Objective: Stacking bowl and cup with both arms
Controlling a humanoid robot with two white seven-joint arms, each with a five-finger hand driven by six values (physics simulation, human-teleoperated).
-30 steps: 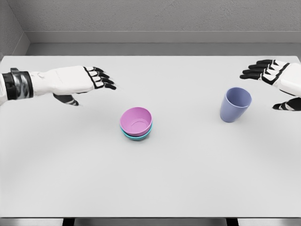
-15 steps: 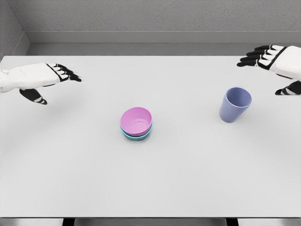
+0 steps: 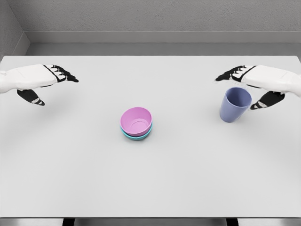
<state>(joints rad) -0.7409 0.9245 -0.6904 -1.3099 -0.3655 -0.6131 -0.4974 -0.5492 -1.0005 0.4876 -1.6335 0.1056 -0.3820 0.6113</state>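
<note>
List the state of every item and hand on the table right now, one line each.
pink bowl: upright, nested in the teal bowl, nothing inside.
teal bowl: upright on the table, under the pink bowl, only its rim showing.
blue cup: upright, mouth up, not gripped.
left hand: open, holds nothing, far left of the bowls.
right hand: open, fingers spread above and behind the cup, thumb to its right.
</note>
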